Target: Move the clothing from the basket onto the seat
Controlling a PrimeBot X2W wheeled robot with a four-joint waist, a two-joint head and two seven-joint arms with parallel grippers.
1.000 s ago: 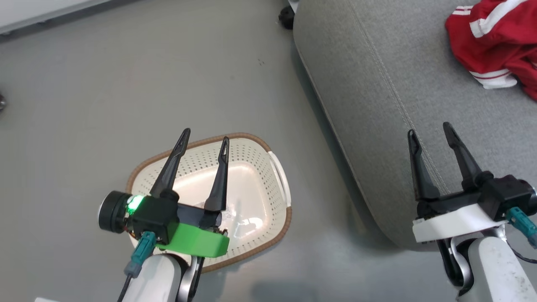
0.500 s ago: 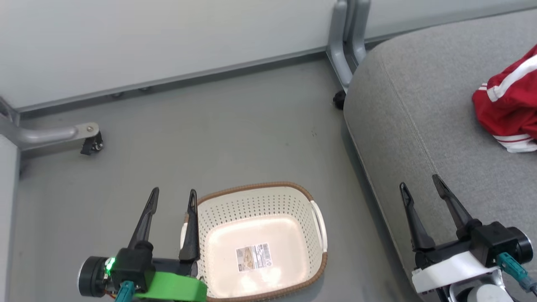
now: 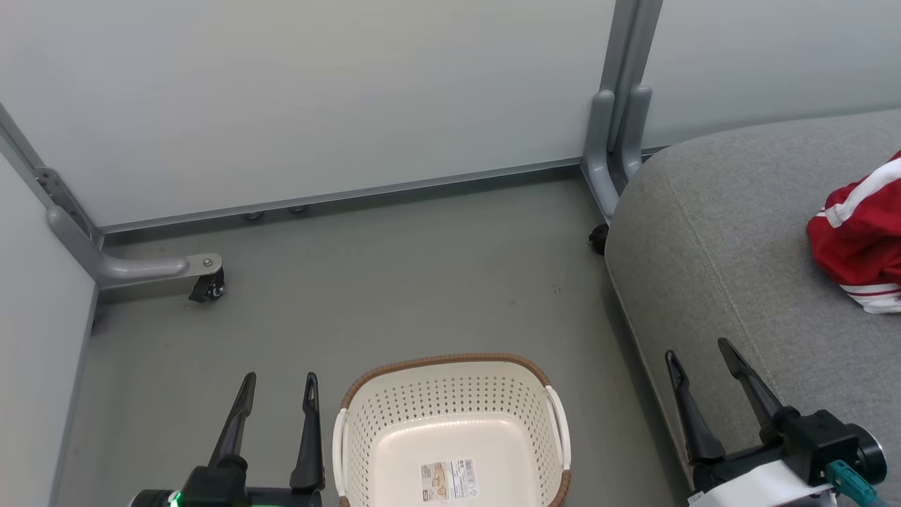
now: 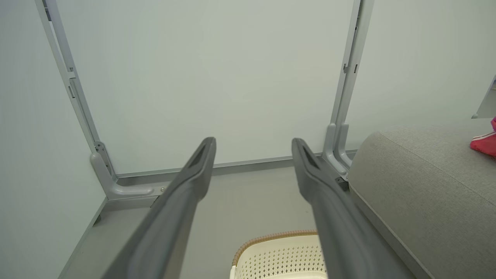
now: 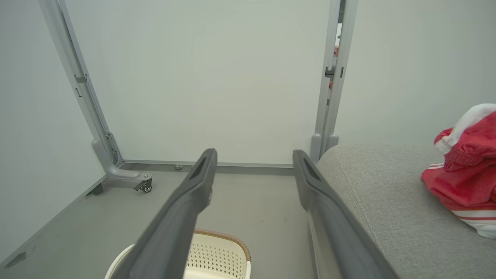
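Clothes, position: the clothes [image 3: 855, 243] lie in a crumpled red heap on the seat [image 3: 739, 267], at the right edge of the head view.
Clothes, axis: the bundle is bunched up and cut off by the picture edge, so no long axis can be determined. One white stripe runs diagonally up to the right, and the white ribbed trim faces the near side.
Basket, position: the basket [image 3: 450, 394] stands upright on the floor [image 3: 394, 296] with its mouth up, one handle on each side and a sticker [image 3: 448, 479] on its bare bottom.
Left claw: the left claw [image 3: 279, 378] is spread wide with nothing between its fingers. It is just left of the basket, fingers pointing toward the wall.
Right claw: the right claw [image 3: 698, 350] is spread wide and grips nothing. It is over the seat's near left edge.
Clothes relative to claws: ahead and to the right of the right claw, well apart from it. The basket lies between the two claws.
Path: bare cushion fabric with a stitched seam lies between the right claw and the clothes.
Surroundings: pale wall panels [image 3: 317, 91], a grey post [image 3: 619, 127] at the seat's far corner, and a frame foot [image 3: 151, 267] with a caster [image 3: 211, 287] at far left.
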